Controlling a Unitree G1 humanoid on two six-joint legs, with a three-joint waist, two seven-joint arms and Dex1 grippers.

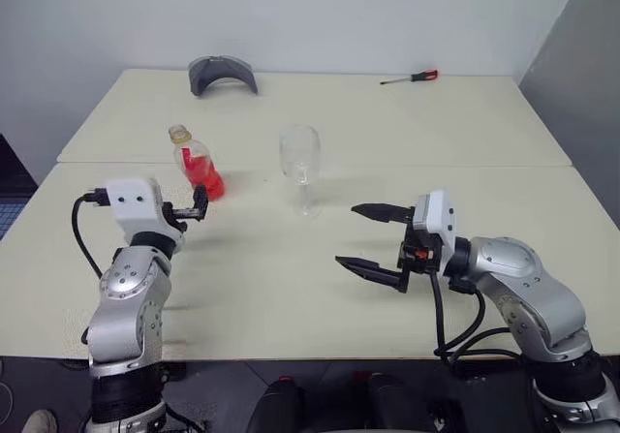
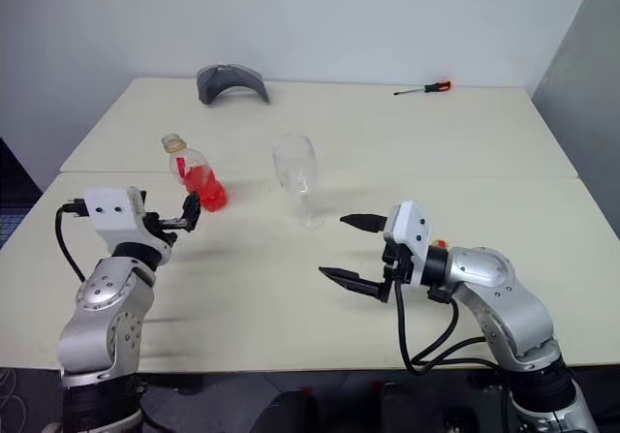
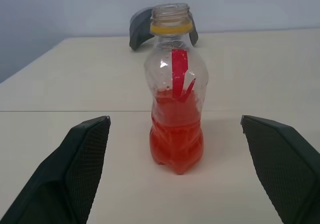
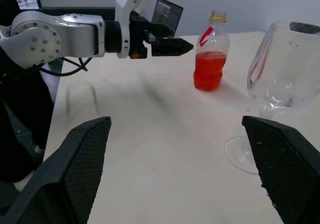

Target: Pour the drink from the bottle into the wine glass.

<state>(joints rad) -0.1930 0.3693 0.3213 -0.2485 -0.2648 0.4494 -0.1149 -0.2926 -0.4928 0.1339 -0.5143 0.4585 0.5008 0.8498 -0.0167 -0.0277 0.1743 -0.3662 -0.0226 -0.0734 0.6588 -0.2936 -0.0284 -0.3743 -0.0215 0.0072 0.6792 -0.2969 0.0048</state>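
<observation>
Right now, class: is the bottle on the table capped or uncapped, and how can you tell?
Uncapped. The bottle stands upright with its mouth open; a yellow ring sits round the neck, with no lid above it.

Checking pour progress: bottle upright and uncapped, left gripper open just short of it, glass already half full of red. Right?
One thing is wrong: the glass is empty, as the right wrist view shows. The red drink is all in the bottle. The rest holds: bottle upright, uncapped, left gripper open just short of it.

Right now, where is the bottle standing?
The bottle stands upright on the table, left of the wine glass, just ahead of the open left tool.
</observation>
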